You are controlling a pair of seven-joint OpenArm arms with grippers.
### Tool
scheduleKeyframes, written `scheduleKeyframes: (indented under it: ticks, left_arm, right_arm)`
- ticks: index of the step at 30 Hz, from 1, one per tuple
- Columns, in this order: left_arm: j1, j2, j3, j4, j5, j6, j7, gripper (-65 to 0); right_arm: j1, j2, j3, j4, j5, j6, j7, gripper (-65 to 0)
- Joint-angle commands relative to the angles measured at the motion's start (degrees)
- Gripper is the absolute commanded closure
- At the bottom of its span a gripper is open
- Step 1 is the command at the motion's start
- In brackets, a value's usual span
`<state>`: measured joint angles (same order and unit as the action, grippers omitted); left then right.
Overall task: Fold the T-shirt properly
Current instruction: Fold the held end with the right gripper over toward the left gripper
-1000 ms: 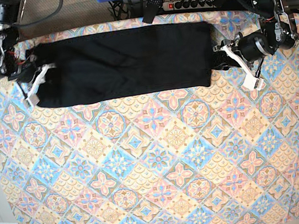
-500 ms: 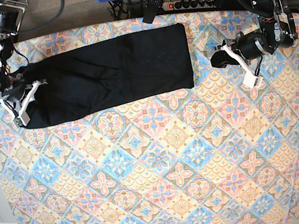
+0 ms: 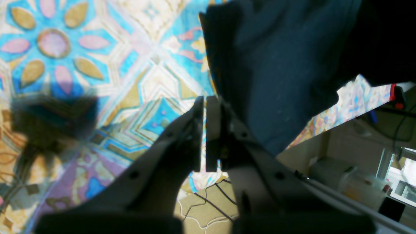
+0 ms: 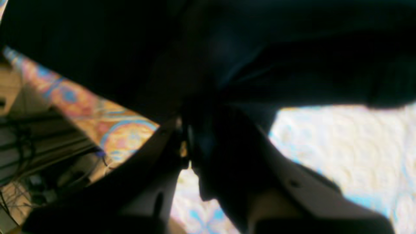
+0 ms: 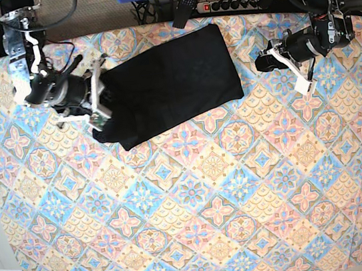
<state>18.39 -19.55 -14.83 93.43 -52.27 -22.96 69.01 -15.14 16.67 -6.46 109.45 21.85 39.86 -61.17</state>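
In the base view, at the left, the right gripper (image 5: pixel 98 96) is seen over the patterned tablecloth (image 5: pixel 191 208), clenched on the left end of the T-shirt (image 5: pixel 173 79). Half a second earlier this gripper was held near the table's left edge with the garment stretched out long; it has since been carried inward to the right, and the shirt's left end has been brought with it. In the right wrist view the dark fabric (image 4: pixel 208 48) is seen bunched between the closed fingers, though the picture is blurred and dim.

The T-shirt is now laid as a shorter, broader black block in the upper middle of the cloth, tilted so that its right end sits higher than its left. Its left part is held up, not yet folded over the rest. Its right edge has stayed close to where it was.

At the right, the left gripper (image 5: pixel 292 66) is held apart from the shirt, above bare tablecloth, little moved from its earlier place. In the left wrist view its fingers (image 3: pixel 198 136) are pressed nearly together with only a thin slit between them and nothing is held; the shirt's edge (image 3: pixel 276 65) is seen beyond them
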Motion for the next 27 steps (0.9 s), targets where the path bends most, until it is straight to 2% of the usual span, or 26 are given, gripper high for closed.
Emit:
scheduleKeyframes:
  ticks: [1,4,14,20,24,27]
  left_arm:
    - [-0.15,-0.71,-0.33,0.86,-0.96,-0.29,-0.57,-0.1]
    - [-0.15,-0.62,-0.16,0.77,-0.96,-0.29,-0.57,-0.1]
    - [-0.15,2.10,0.02,0.77,0.62,-0.29,-0.57,-0.1]
    - [-0.15,3.33,-0.07,0.77,3.96,-0.29,-0.57,-0.1]
    - [-0.24,3.51,0.02,0.77,4.14,-0.29,-0.57,-0.1]
    - [-0.41,3.51,0.02,0.86,4.14,-0.29,-0.57,-0.1]
  right_arm:
    - [1.73,0.43,-1.76,1.19,1.32,0.14,1.78,-0.7]
    - [3.75,0.26,-7.39,1.19,1.32,0.14,1.87,-0.7]
    - [8.15,-7.30,-16.44,1.10,1.14,0.14,1.87,-1.0]
    - [10.96,-7.65,-21.63,0.84,-3.16,0.14,1.87,-1.1]
    - [14.04,-7.65,-25.76,0.66,-4.75,0.14,1.78,-1.1]
    - [16.15,-7.65,-29.89,-0.75,-8.62,0.14,1.52,-2.3]
